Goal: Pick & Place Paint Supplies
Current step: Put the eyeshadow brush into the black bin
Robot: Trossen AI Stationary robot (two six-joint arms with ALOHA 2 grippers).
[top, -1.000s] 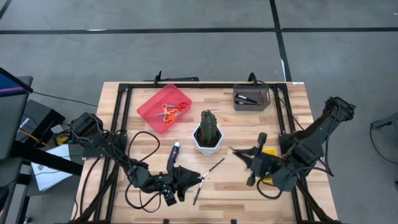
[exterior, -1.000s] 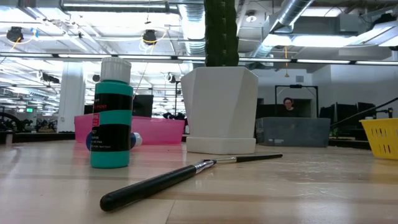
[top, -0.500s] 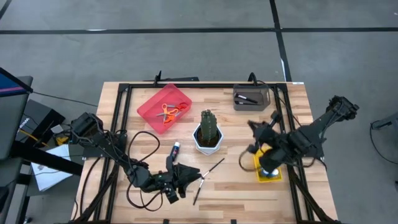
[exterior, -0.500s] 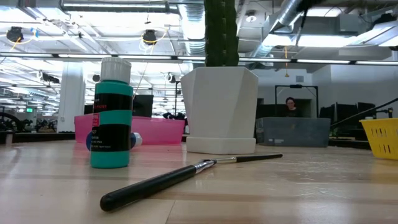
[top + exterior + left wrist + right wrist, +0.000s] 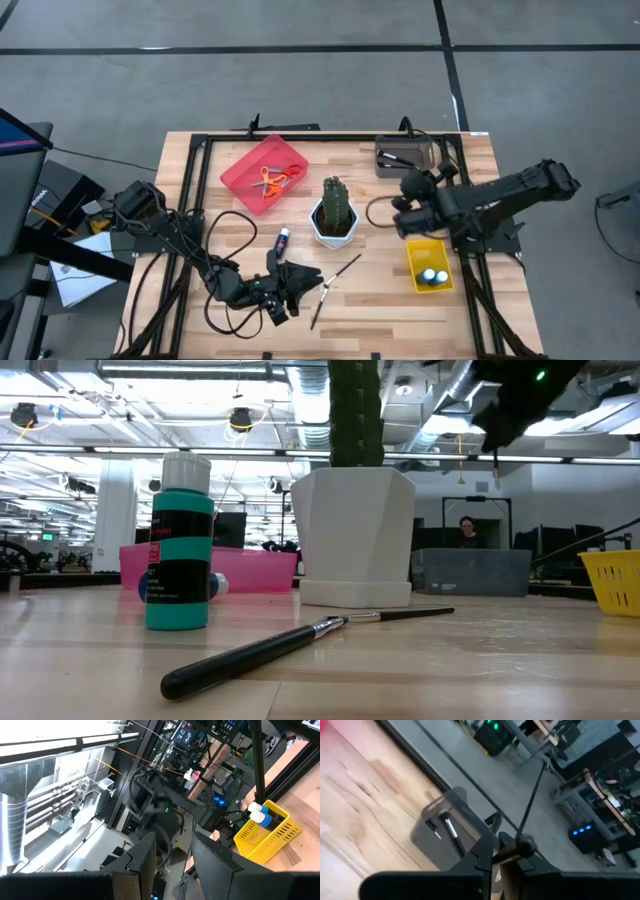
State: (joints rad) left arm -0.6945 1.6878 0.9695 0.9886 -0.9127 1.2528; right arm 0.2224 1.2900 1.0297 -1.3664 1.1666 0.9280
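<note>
My right gripper [image 5: 507, 851] is shut on a thin dark paintbrush [image 5: 534, 792] and hovers over the table's right half [image 5: 408, 200], close to a grey bin [image 5: 403, 158] with brushes in it. At the near left, my left gripper [image 5: 173, 860] is open and empty, raised beside a second paintbrush [image 5: 335, 290] that lies flat on the table. A teal bottle [image 5: 180, 545] with a white cap stands upright. Two blue bottles [image 5: 432, 277] stand in a yellow basket [image 5: 420, 255]. Orange scissors [image 5: 270, 182] lie in a red tray [image 5: 245, 165]. My right gripper pinches the thin paintbrush between its two fingertips, at a thicker spot on the handle [image 5: 522, 842]. The brush lies across the fingers, and its long part [image 5: 537, 780] sticks out well past them. It is lifted clear of the table.
A green cactus in a white pot [image 5: 335, 212] stands mid-table between the two arms. A black frame [image 5: 200, 150] runs along the table's edges. Bare wood lies between the pot and the yellow basket.
My right gripper has swung from the near right of the table toward the far edge and the grey bin, turning as it went, with the brush still in its fingers. The yellow basket with its two bottles, hidden under that arm before, now shows.
</note>
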